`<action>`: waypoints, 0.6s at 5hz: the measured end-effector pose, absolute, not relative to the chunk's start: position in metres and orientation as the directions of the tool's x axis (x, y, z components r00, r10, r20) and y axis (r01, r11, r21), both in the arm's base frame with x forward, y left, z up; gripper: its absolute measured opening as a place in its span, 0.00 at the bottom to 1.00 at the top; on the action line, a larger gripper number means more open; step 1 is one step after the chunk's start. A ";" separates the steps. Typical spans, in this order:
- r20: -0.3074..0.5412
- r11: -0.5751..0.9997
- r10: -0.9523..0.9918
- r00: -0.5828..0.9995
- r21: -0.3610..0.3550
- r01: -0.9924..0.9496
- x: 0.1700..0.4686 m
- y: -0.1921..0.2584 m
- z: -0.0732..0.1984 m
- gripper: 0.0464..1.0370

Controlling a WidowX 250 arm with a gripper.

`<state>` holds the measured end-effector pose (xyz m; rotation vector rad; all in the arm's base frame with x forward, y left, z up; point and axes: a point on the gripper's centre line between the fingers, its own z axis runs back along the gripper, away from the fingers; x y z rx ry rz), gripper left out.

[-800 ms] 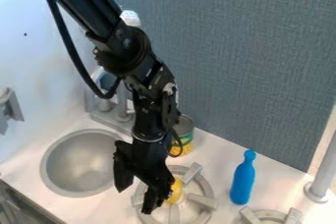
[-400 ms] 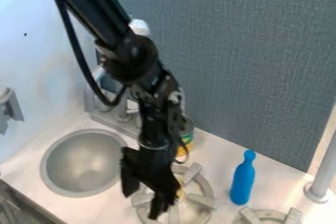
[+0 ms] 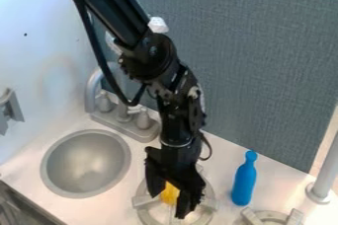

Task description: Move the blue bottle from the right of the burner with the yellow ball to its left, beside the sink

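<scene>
Over the left stove burner (image 3: 206,214) hangs the black gripper (image 3: 167,206), pointing down with its two fingers apart. A yellow object (image 3: 170,194) shows between and behind the fingers, above the burner's middle; part of it is hidden by the gripper. Whether they touch I cannot tell. Upright to the right of the gripper is a blue bottle-shaped object (image 3: 244,182).
A round grey sink (image 3: 86,164) lies left of the gripper, with a grey faucet (image 3: 123,112) behind it. Part of another burner (image 3: 271,215) is at the front right, near a grey post (image 3: 324,174). A blue-grey panel (image 3: 257,71) stands along the back.
The arm and gripper have moved right across the left burner, from left of the yellow object to over it. The can behind the arm has become hidden, and more of the faucet shows.
</scene>
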<state>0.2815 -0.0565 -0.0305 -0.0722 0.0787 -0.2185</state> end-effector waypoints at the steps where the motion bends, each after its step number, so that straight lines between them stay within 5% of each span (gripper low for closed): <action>1: -0.067 0.973 -0.221 0.973 -0.085 0.216 0.284 -0.068 -0.027 0.96; 3: -0.024 0.973 -0.227 0.974 -0.045 0.226 0.297 -0.080 -0.011 0.96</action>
